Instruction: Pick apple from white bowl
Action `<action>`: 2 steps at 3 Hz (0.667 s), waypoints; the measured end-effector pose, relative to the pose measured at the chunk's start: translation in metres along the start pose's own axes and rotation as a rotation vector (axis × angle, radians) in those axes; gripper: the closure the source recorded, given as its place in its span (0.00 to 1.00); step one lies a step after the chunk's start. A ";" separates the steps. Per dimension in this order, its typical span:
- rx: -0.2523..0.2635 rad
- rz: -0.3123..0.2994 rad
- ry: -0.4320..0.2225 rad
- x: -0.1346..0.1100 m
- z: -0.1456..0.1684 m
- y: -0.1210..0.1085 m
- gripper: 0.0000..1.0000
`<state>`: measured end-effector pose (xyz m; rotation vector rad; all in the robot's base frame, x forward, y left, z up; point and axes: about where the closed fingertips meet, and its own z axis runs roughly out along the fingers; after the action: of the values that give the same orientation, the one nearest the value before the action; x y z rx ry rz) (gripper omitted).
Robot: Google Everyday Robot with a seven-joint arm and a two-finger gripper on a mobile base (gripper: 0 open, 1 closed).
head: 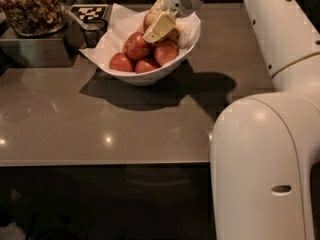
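Several dark red apples (pixel 136 46) lie just below the gripper (pixel 159 27), which reaches down into the white bowl (pixel 145 78). The apple (pixel 148 19) sits directly behind it, touching; whether it is grasped, I cannot tell.

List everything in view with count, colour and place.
apple: one, golden-yellow with reddish blush, top of the pile, partly hidden
red apples: four visible, dark red, in the bowl
white bowl: one, white, back of table
paper: one, white, lining the bowl
tag: one, black-and-white, left of bowl
bin: one, dark, back left, brown contents
table: one, grey-brown
arm: one, white, right
end effector: one, cream, against the apple
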<state>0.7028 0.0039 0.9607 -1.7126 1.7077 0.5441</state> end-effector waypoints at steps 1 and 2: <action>0.005 -0.018 0.004 -0.005 -0.011 0.006 1.00; -0.024 -0.068 0.001 -0.024 -0.030 0.022 1.00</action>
<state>0.6747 0.0012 0.9953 -1.7819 1.6432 0.5347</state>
